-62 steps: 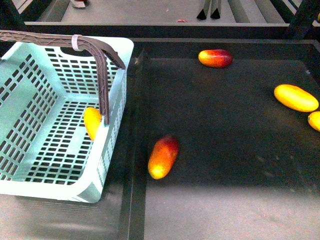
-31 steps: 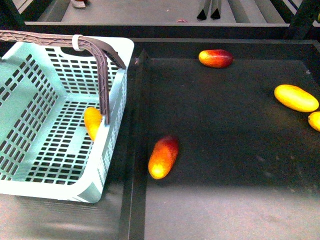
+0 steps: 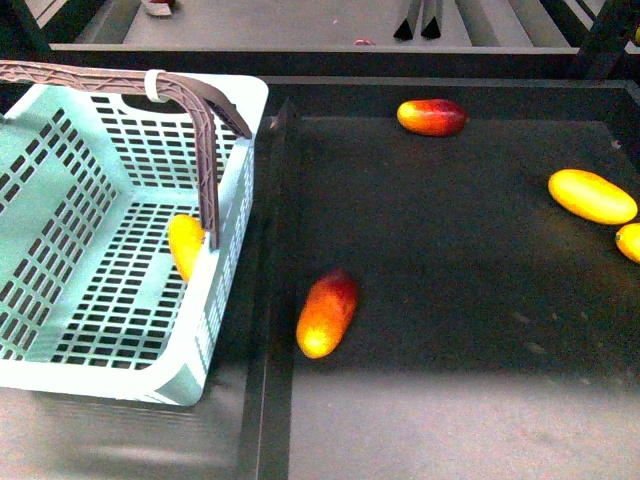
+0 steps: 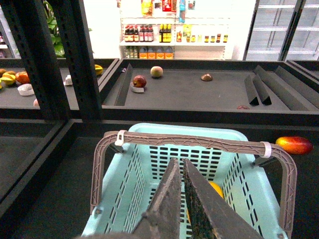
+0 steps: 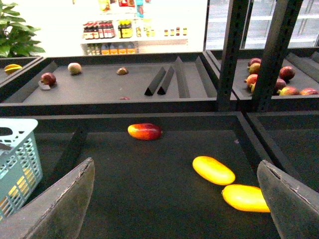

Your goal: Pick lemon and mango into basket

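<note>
1. The small yellow oval lemon (image 3: 185,245) already lies on the floor of the pale aqua slotted plastic basket (image 3: 60,210), against its right-hand wall.
2. The red-and-yellow oblong mango (image 3: 326,312) lies on the dark shelf just beside the basket; likely smooth, firm and fairly heavy, best taken across its narrow middle.
3. Left gripper (image 4: 180,199) is closed and empty; right gripper (image 5: 174,199) spread wide.
4. The brown ribbed hoop handle (image 3: 205,150) may obstruct the drop.

The left gripper (image 4: 180,199) has its two dark fingers pressed together, nothing between them. The right gripper (image 5: 174,199) stands wide open, fingers far apart. Neither arm shows from the front.
</note>
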Controlling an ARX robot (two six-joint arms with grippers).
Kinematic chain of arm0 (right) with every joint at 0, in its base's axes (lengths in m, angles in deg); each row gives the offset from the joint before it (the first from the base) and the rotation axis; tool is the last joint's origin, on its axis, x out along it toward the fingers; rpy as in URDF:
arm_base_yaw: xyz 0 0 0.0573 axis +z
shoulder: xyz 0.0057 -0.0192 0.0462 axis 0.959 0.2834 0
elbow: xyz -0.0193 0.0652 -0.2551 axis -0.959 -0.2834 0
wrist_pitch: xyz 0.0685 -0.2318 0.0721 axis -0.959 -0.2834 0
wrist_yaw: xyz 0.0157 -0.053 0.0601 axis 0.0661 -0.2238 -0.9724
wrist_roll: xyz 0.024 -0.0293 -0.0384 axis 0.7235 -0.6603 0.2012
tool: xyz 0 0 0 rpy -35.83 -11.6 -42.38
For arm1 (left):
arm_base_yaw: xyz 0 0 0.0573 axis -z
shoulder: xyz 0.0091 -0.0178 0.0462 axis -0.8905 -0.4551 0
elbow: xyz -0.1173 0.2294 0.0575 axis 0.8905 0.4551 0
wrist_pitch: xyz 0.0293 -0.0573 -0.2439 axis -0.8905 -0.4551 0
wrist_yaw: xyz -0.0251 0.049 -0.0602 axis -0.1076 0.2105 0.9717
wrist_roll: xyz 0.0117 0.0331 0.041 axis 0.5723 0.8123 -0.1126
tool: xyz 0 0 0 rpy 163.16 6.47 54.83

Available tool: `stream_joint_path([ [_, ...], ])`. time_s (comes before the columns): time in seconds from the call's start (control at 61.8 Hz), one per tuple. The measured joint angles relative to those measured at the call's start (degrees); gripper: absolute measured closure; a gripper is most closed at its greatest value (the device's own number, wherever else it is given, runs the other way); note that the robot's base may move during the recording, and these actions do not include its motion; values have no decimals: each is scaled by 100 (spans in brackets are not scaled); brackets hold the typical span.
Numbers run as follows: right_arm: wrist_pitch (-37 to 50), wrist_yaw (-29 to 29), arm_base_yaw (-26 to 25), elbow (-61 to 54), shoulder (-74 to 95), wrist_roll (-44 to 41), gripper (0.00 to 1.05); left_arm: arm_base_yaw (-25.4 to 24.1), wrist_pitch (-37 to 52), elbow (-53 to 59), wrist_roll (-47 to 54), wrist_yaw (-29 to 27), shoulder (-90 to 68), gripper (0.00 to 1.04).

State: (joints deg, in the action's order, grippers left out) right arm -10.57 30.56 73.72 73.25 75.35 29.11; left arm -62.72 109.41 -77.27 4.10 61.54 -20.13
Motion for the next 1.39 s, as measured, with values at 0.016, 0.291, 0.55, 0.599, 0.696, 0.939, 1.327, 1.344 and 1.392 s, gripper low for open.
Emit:
stream_joint_path([
  [0.016, 0, 0, 0, 0, 0, 0, 9, 0, -101, 0, 0, 0, 109, 102],
  [0.291, 0, 0, 0, 0, 0, 0, 9, 0, -1384, 0, 2, 2, 1451, 102],
  [0.55, 0, 0, 0, 0, 0, 0, 9, 0, -2013, 0, 2, 2, 2085, 102],
  [0.599, 0, 0, 0, 0, 0, 0, 9, 0, -2124, 0, 2, 2, 2192, 102],
  [0.696, 0, 0, 0, 0, 0, 0, 9, 0, -2914, 0, 2, 2, 2791, 102],
  [0.939, 0, 0, 0, 0, 0, 0, 9, 0, -3189, 0, 4, 0, 3235, 102],
  [1.327, 0, 0, 0, 0, 0, 0, 9, 0, -3189, 0, 4, 0, 3235, 102],
  [1.344, 0, 0, 0, 0, 0, 0, 9, 0, -3189, 0, 4, 0, 3235, 102],
  [1.392, 0, 0, 0, 0, 0, 0, 9, 0, -3189, 0, 4, 0, 3235, 102],
])
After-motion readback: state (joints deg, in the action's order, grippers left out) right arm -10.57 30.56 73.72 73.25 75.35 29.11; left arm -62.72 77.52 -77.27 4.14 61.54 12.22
